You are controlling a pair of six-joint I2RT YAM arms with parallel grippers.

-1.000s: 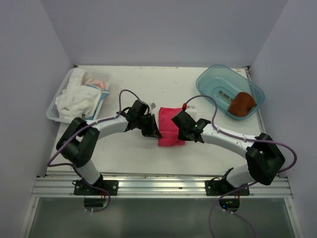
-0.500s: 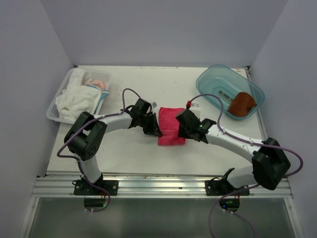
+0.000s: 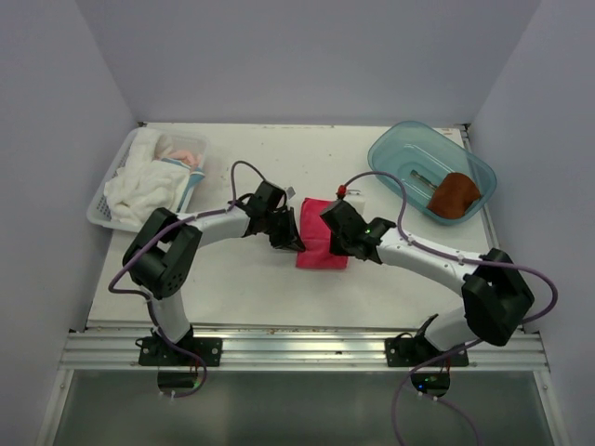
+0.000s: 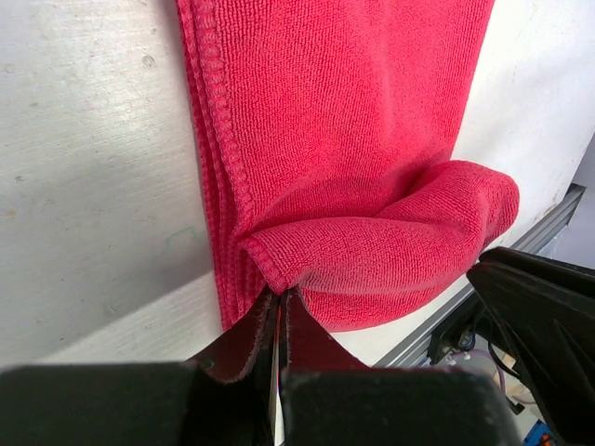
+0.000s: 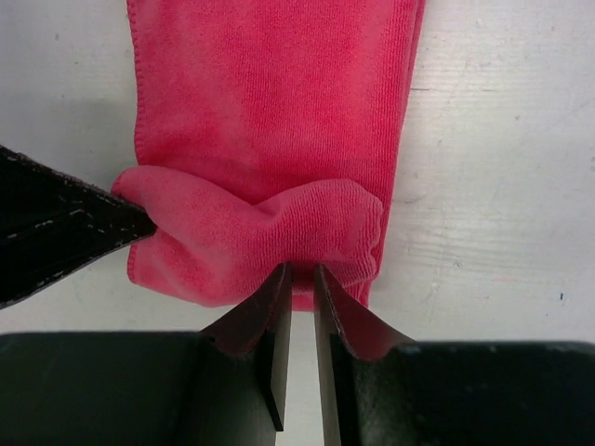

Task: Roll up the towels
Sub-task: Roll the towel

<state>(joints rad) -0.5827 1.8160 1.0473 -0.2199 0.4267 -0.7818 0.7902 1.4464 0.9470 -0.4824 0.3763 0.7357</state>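
Left pincer [image 4: 279, 297] nips pink towel [image 4: 344, 121] fold | right pincer [image 5: 299, 271] opposite, slightly open, empty

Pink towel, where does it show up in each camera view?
Top external: pink towel at the centre of the table, between left pincer and right pincer.
Left wrist: upper middle, folded end pinched at the bottom.
Right wrist: top centre.
Shared landmark: the raised fold that the left pincer holds.

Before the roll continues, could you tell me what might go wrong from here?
The left gripper pinches only a thin corner of the pink towel; it could slip and the first turn unfold. The turn dips between it and the right gripper, so the roll may come out loose or skewed.
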